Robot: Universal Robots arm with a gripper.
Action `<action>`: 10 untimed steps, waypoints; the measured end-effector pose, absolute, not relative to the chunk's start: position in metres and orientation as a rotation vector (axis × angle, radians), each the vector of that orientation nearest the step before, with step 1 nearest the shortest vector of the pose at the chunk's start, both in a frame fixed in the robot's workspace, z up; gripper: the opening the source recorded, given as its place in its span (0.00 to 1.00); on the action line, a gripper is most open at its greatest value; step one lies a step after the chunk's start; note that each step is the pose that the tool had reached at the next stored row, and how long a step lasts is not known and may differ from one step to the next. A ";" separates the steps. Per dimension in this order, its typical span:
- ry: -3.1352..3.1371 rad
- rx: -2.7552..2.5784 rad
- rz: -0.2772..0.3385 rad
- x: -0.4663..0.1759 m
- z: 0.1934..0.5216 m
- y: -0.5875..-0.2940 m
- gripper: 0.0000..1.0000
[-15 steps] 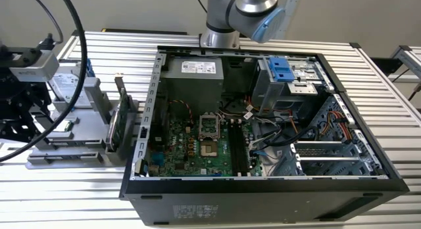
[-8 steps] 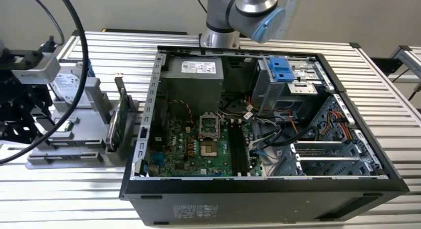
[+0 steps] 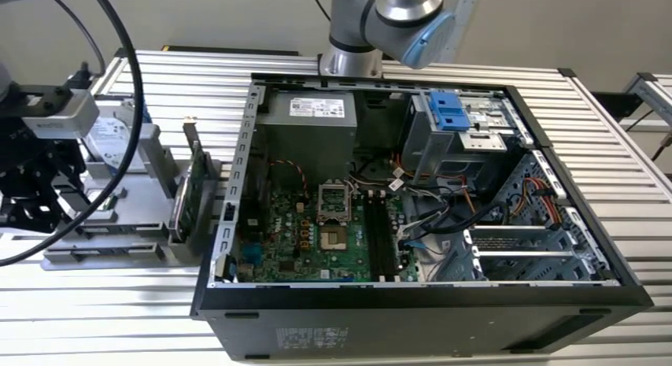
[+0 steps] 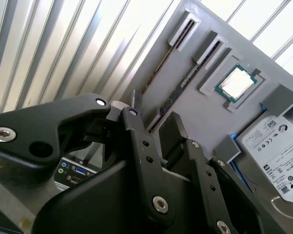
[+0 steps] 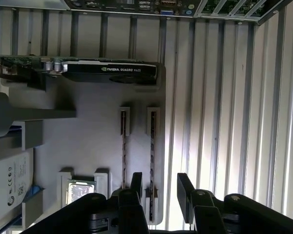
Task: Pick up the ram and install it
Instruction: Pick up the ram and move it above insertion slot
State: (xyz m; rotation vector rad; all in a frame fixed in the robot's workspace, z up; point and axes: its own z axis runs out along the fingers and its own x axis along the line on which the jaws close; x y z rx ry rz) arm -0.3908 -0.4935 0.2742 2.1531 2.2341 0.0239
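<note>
On the ribbed metal surface (image 3: 630, 193) lies an open black computer case (image 3: 420, 319). The silver arm (image 3: 404, 20) reaches to the exterior view's left, over a grey parts holder (image 5: 97, 131). Its black gripper (image 5: 160, 179) hangs open, fingers spread above one end of the thin dark ram (image 5: 152, 146) slotted upright there

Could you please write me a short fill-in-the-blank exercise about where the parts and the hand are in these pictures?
1. The grey holder keeps ____ ram sticks standing on edge in its slots.
2. The hand hovers over the holder's ram slots with its fingers ____.
3. The holder lies toward the exterior view's ____ of the computer case.
Missing words: two; open; left.
</note>
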 end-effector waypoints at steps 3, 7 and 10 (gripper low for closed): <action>2.234 2.153 0.023 -0.391 0.272 -0.493 1.00; 2.233 2.152 0.021 -0.391 0.269 -0.493 1.00; 2.232 2.151 0.020 -0.391 0.267 -0.493 1.00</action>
